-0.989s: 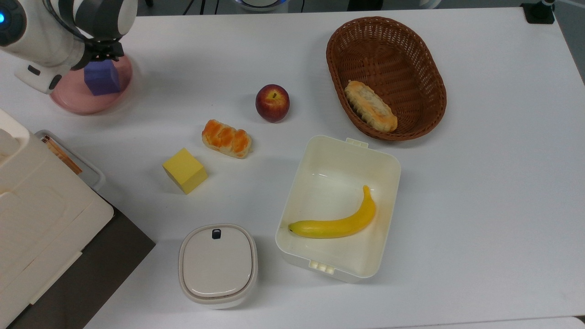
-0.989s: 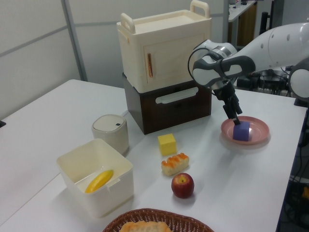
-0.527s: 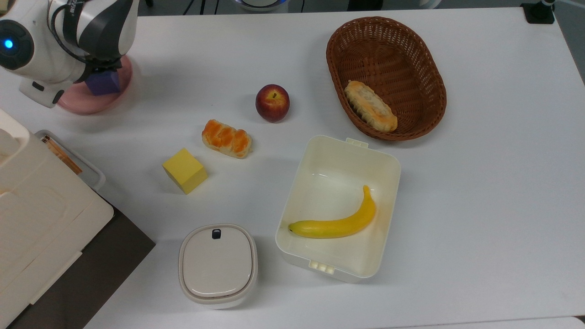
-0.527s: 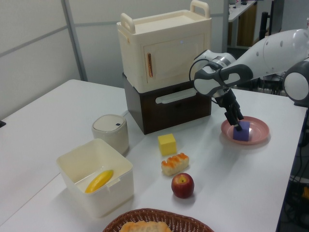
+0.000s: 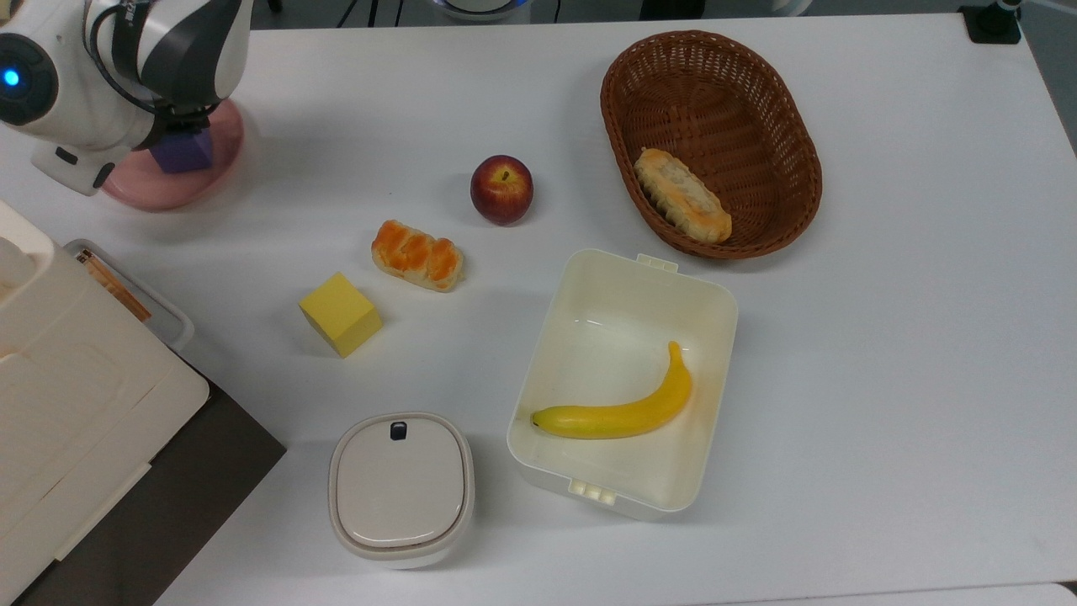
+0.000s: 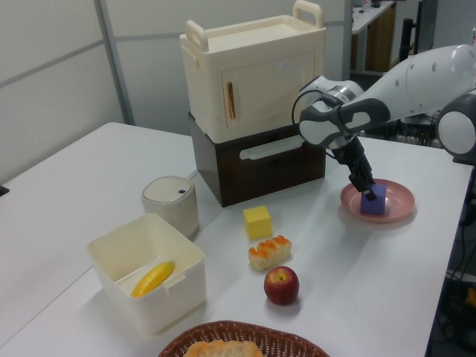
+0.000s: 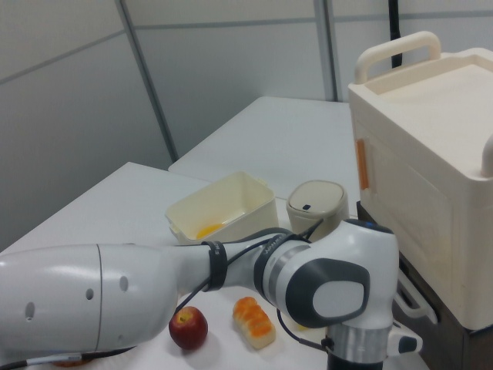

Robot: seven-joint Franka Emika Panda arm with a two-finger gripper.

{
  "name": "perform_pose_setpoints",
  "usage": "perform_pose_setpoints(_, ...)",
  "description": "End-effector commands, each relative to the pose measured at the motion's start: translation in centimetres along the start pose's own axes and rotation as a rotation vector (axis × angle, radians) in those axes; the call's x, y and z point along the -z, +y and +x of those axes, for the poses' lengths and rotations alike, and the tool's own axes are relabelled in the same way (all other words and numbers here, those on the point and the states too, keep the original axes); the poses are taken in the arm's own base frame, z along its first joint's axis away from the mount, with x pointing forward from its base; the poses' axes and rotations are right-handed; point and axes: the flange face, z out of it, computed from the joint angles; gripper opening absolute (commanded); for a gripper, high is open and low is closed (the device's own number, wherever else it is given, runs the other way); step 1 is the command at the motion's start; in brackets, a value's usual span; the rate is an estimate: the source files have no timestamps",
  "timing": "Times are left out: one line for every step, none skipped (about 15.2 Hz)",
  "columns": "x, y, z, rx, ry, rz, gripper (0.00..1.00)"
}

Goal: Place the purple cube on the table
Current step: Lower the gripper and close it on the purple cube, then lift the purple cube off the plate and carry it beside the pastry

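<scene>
1. The gripper (image 6: pixel 367 192) is down at the cube (image 6: pixel 373 201), which sits on the pink plate (image 6: pixel 400 209), not on the table (image 5: pixel 883 337).
2. In the left view the dark fingers (image 6: pixel 364 184) sit against the cube's upper edge; they clamp it.
3. In the top view the arm's wrist covers the gripper; just below it the cube (image 5: pixel 183 151) shows part of one face, over the plate (image 5: pixel 220 165).
4. Well apart from the gripper, toward the top view's right, lie the yellow cube (image 5: pixel 340 314), pastry (image 5: pixel 417 254) and apple (image 5: pixel 501 188).
</scene>
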Motion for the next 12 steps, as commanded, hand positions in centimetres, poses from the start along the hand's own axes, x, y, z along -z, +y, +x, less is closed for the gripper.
perform_pose_setpoints(4.1,-1.7,-1.8,-0.011,0.04,-0.026,0.1)
perform_pose_setpoints(4.9,-2.0,-2.1,-0.014,0.043,-0.013,0.1)
perform_pose_setpoints(6.4,-2.9,-2.0,-0.022,0.071,0.003,0.1)
perform_pose_setpoints(7.3,-3.8,-1.6,-0.032,0.1,0.015,0.11)
perform_pose_setpoints(8.0,-4.6,-1.3,-0.051,0.121,0.027,0.11)
perform_pose_setpoints(9.2,-6.2,-0.6,-0.07,0.145,0.03,0.11)
perform_pose_setpoints(9.8,-7.4,0.1,-0.083,0.161,0.038,0.11)
perform_pose_setpoints(10.3,-8.7,1.1,-0.106,0.177,0.05,0.11)
perform_pose_setpoints(10.7,-9.9,1.8,-0.143,0.187,0.061,0.12)
perform_pose_setpoints(11.1,-11.1,2.7,-0.167,0.195,0.065,0.15)
perform_pose_setpoints(11.5,-12.0,3.4,-0.181,0.208,0.063,0.3)
perform_pose_setpoints(12.0,-13.0,4.0,-0.191,0.219,0.054,0.67)
